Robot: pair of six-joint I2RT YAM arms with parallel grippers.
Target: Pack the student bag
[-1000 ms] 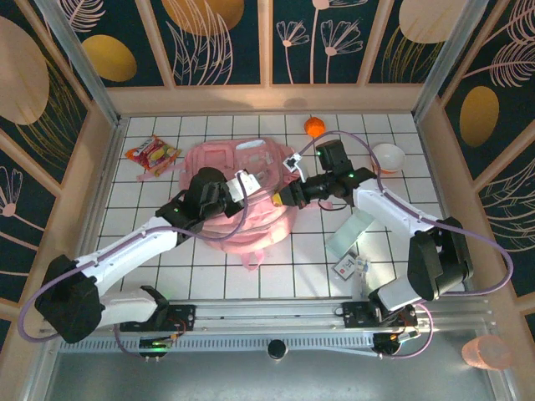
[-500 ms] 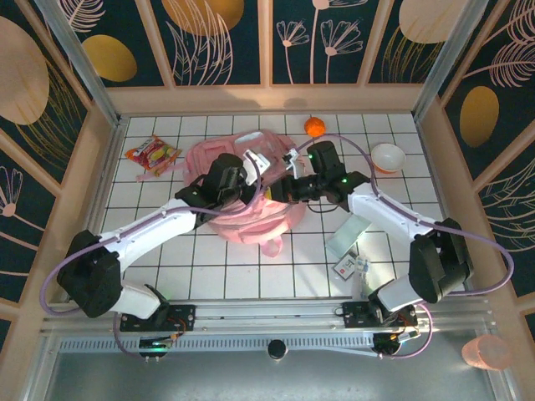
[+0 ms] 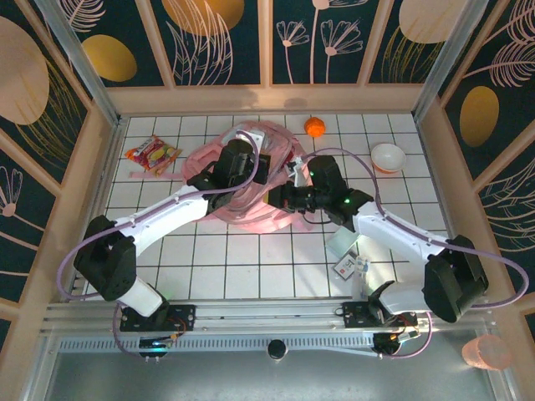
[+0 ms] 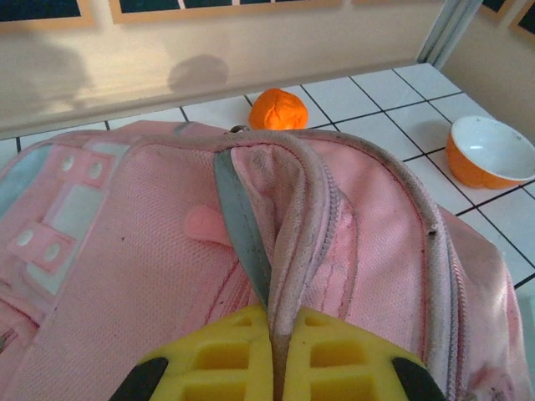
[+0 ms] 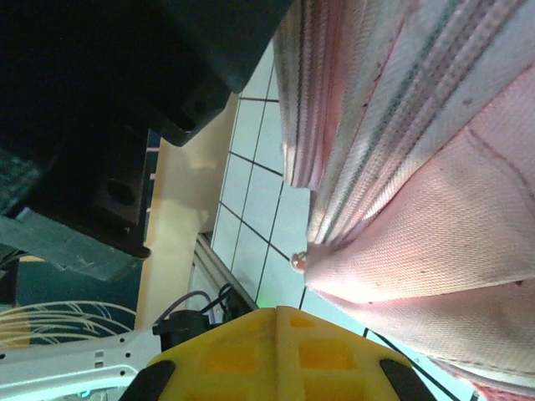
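From above, the student bag point(image 3: 251, 210) lies mid-table, with the left gripper point(image 3: 253, 164) over its middle and the right gripper point(image 3: 277, 194) at its 3 o'clock side. In the left wrist view, the yellow fingers point(image 4: 226, 359) pinch tight on the bag's raised zipper rim, and an orange ball point(image 4: 279, 109) sits at 12 o'clock. In the right wrist view, the fingers are pressed together at 6 o'clock, with pink fabric at 3 o'clock.

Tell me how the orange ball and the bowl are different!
The orange ball is lumpy and orange all over; the bowl is orange outside, white inside. The ball is closed and round; the bowl is hollow, open upward. Both sit on the tiled table.
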